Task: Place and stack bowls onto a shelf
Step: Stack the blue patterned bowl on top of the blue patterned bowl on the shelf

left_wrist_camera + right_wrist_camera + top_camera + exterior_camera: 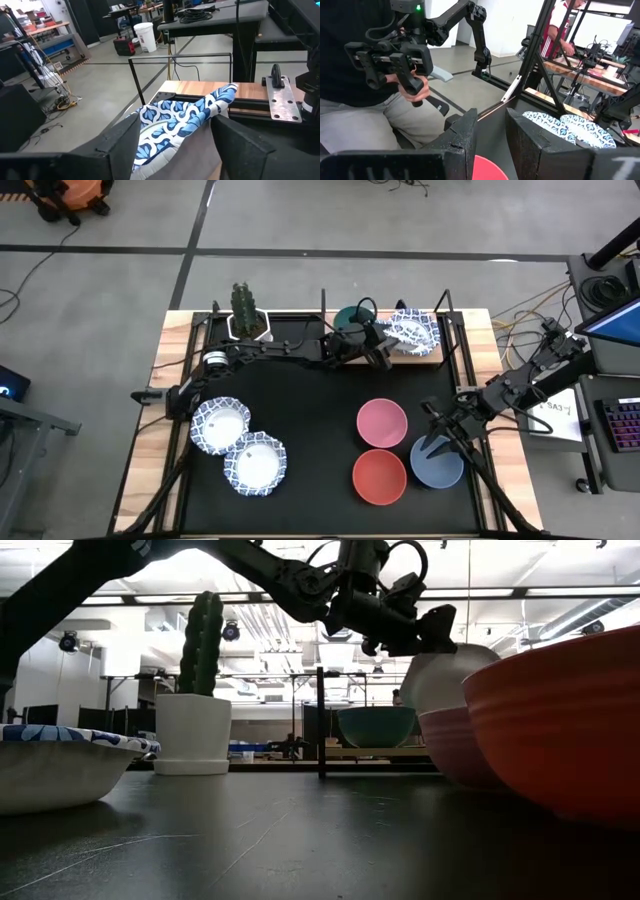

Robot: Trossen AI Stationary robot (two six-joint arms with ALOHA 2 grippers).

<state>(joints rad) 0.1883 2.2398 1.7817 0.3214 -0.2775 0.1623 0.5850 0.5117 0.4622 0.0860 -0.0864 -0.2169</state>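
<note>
Left tool (383,345) at shelf (436,356), counter's 12 o'clock, fingers spread wide beside patterned bowl (412,331) lying tilted there. Risk: bowl could slide off or tip, being uneven. Right tool (437,442) over blue bowl (437,464), 4 o'clock; its state unclear. Count: three patterned bowls, one each green (352,317), pink (381,422), red (379,476), blue.

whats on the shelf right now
On the shelf: a green bowl and a blue-patterned bowl, tilted at the left end effector. Anything beneath the patterned bowl is covered.
</note>
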